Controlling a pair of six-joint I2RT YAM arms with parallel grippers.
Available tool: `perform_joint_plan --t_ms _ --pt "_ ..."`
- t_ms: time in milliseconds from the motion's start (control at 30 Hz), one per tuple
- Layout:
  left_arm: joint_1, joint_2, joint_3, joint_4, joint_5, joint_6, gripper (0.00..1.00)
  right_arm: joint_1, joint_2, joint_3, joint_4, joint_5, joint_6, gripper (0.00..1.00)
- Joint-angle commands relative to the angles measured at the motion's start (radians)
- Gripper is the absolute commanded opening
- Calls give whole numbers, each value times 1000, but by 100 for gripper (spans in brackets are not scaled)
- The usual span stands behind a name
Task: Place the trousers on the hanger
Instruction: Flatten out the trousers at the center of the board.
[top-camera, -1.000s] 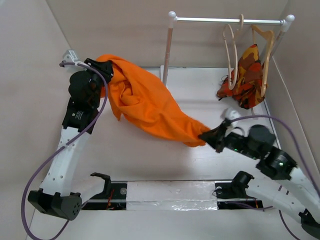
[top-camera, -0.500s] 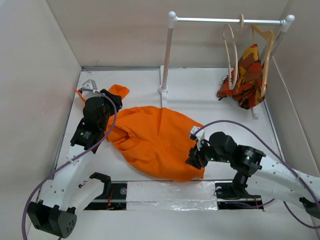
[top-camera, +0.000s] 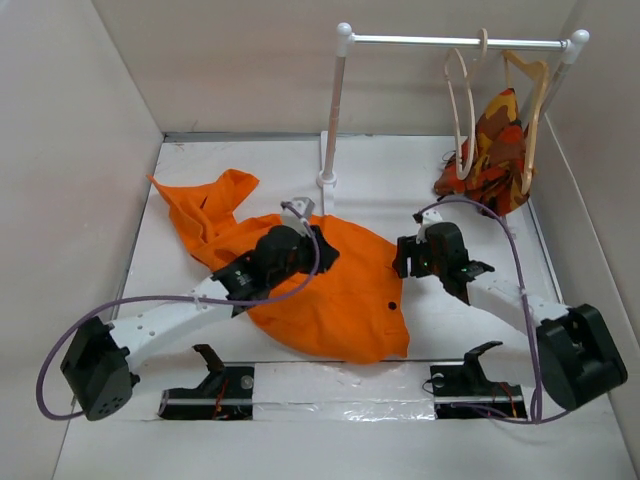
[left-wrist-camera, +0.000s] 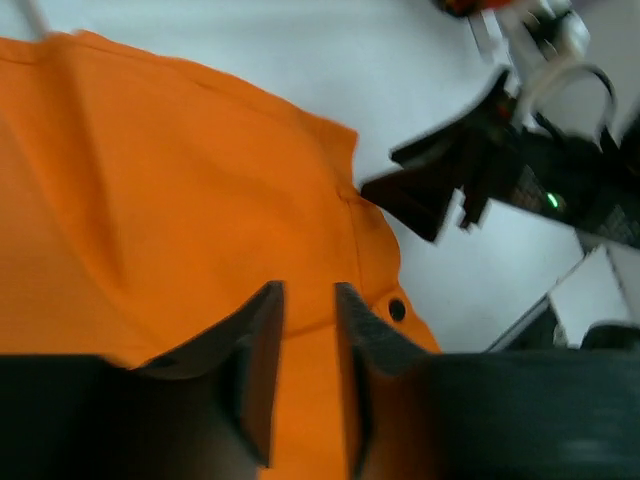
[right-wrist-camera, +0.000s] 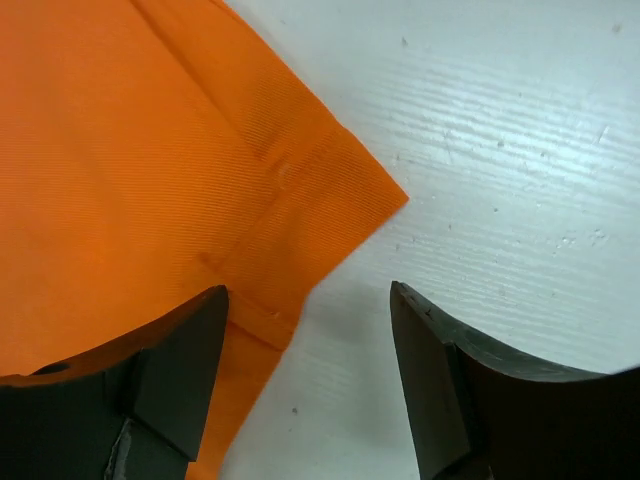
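Hanger solely in overhead view

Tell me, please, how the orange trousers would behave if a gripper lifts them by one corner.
Probably floppy: the trousers lie flat with soft creases, and bunched folds show at the far left end. Lifted by the hemmed corner, the rest would likely hang and drag. The weave looks matte, so a firm pinch should hold without much slipping.

Left wrist view motion-blurred; trousers partly hidden under left arm.
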Motion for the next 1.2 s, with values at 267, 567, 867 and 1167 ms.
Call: perform_joint_plan --t_ms 267,567,867,1167 --pt "-454 116 -14 117 -188 97 52 2 286 -62 418 57 82 68" --pt "-580 311 34 62 -232 103 49 12 355 -118 645 78 130 0" --pt "-589 220 29 79 -366 80 39 -14 -253 -179 182 376 155 0" --pt "-504 133 110 -4 -528 49 44 -460 -516 -108 -37 427 37 0"
